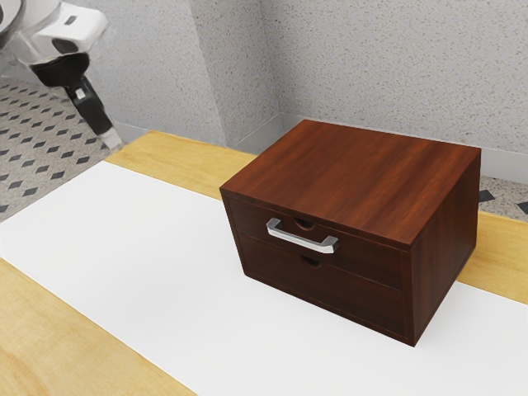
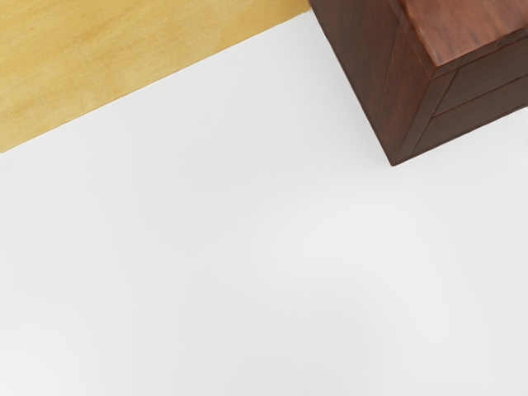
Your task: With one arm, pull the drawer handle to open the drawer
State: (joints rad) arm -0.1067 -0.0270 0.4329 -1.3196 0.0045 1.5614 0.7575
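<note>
- Gray walls; a wooden table (image 1: 49, 346) carries the cabinet (image 1: 355, 190).
- The drawer (image 1: 363, 252) looks shut, its handle (image 1: 302, 237) untouched.
- My pincer (image 1: 106, 132) hangs well apart; released or clenched, I cannot tell.
- All pulling is left.

Wooden table (image 1: 49, 346), light grain, lies below the gripper (image 1: 110, 139). A white mat (image 1: 148, 247) covers its middle band, beneath and ahead of the gripper. A grey speckled wall (image 1: 371, 58) stands beyond. The floor (image 1: 41, 140), pale tiles with dark diamonds, lies behind and lower.
</note>
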